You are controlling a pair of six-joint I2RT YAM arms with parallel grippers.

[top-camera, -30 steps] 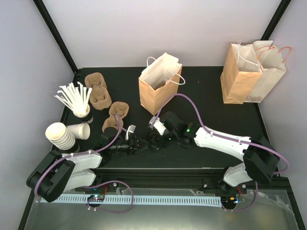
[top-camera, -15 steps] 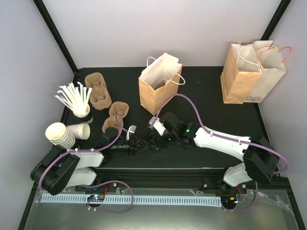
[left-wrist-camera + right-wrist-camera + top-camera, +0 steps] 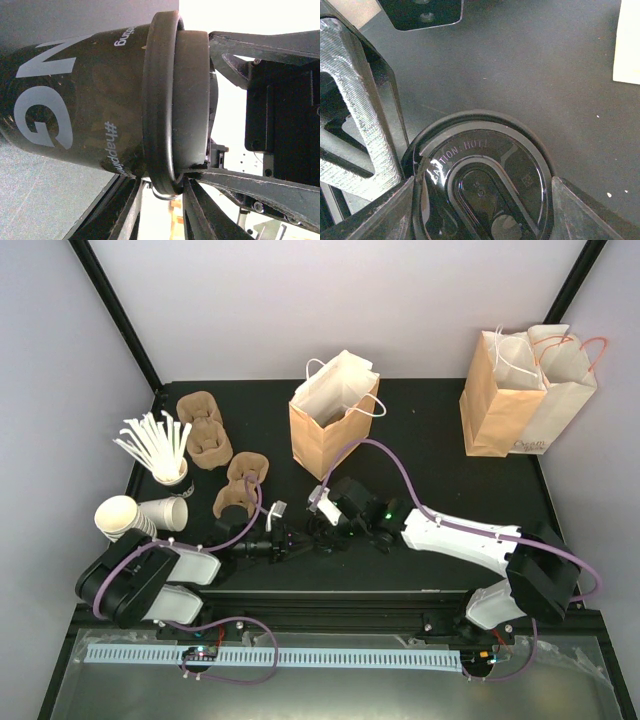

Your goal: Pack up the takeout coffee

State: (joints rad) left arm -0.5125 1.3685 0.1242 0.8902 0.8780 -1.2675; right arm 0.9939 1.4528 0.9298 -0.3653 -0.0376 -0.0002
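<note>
The takeout coffee (image 3: 485,180) shows its glossy black lid from above in the right wrist view, and its black printed band (image 3: 100,100) fills the left wrist view. My right gripper (image 3: 482,200) is shut on the lid, one finger pressed on each side of the rim. In the top view this gripper (image 3: 325,525) covers most of the cup at the table's front middle. My left gripper (image 3: 290,543) reaches in low from the left. Its fingers (image 3: 127,210) flank the lower edge of the lid rim with a narrow gap. Whether they touch it is unclear.
An open brown paper bag (image 3: 335,425) stands behind the cup, and more bags (image 3: 525,390) at the back right. On the left are brown pulp carriers (image 3: 205,430), a holder of white sticks (image 3: 155,445) and stacked lidless white cups (image 3: 125,520).
My left arm has slid right toward the cup and its jaws have narrowed. The right gripper keeps its hold and has shifted slightly left.
</note>
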